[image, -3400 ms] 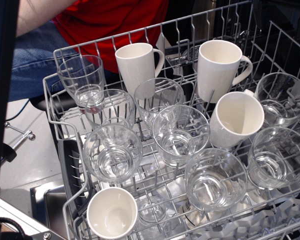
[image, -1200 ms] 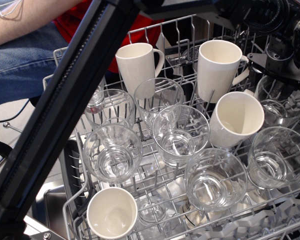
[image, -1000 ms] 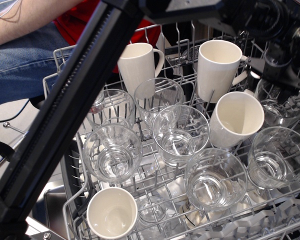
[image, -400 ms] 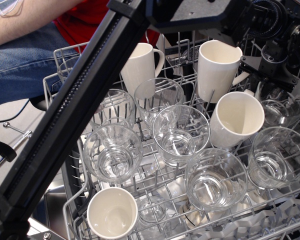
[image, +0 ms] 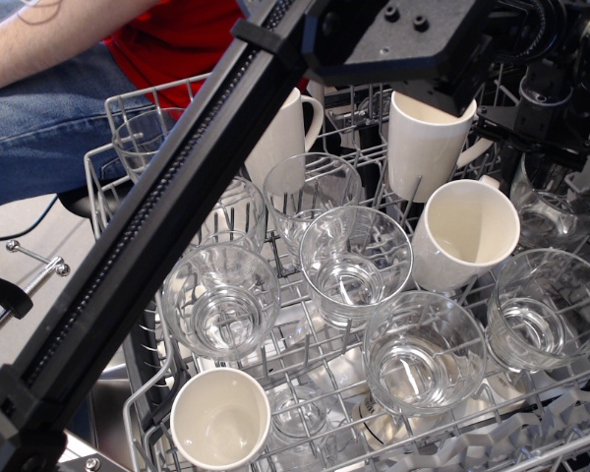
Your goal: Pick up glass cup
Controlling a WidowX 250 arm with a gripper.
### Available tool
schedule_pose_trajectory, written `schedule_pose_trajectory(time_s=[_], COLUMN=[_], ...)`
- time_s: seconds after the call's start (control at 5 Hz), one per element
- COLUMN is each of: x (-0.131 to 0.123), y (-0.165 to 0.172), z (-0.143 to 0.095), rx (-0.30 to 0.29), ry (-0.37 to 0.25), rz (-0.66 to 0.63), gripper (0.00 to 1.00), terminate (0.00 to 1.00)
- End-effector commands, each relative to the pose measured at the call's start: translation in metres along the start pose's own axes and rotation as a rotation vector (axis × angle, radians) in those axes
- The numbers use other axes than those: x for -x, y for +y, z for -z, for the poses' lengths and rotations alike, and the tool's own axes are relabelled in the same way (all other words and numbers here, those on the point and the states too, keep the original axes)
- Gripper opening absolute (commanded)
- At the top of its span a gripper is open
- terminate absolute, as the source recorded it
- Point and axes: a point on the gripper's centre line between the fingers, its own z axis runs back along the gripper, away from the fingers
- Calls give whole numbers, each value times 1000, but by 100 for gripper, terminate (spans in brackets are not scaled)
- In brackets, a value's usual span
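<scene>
Several wide clear glass cups stand upright in a wire dishwasher rack [image: 138, 413]: one in the middle [image: 356, 261], one at the front [image: 423, 352], one at the left [image: 219, 300]. Another glass cup [image: 556, 211] stands at the far right back. My black arm [image: 177, 226] crosses the view from lower left to upper right. My gripper [image: 531, 155] is at the back left rim of that far right glass cup. Its fingertips are lost among dark parts, so I cannot tell how the jaws stand.
White mugs stand among the glasses: one at the back [image: 428, 147], a tilted one [image: 467, 234], one at the front left [image: 219, 418]. A slimmer glass [image: 138, 143] stands at the back left. A person in red shirt and jeans [image: 49, 128] sits behind the rack.
My arm has swung in from the left and across the rack. The gripper has come down to the far right back glass cup. The cups and mugs have stayed in place.
</scene>
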Motion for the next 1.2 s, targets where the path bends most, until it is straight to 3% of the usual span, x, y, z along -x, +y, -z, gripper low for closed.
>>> schedule_pose_trajectory(time_s=[0.0, 0.2, 0.8, 1.0], x=[-37, -41, -16, -18], y=[4, 6, 26, 27], z=[-94, -120, -170, -182], rx=[101, 118, 198, 228], ry=[-106, -65, -15, -14], rz=[-29, -15, 51, 87], gripper=[0, 0, 0, 0], terminate=[0, 0, 0, 100])
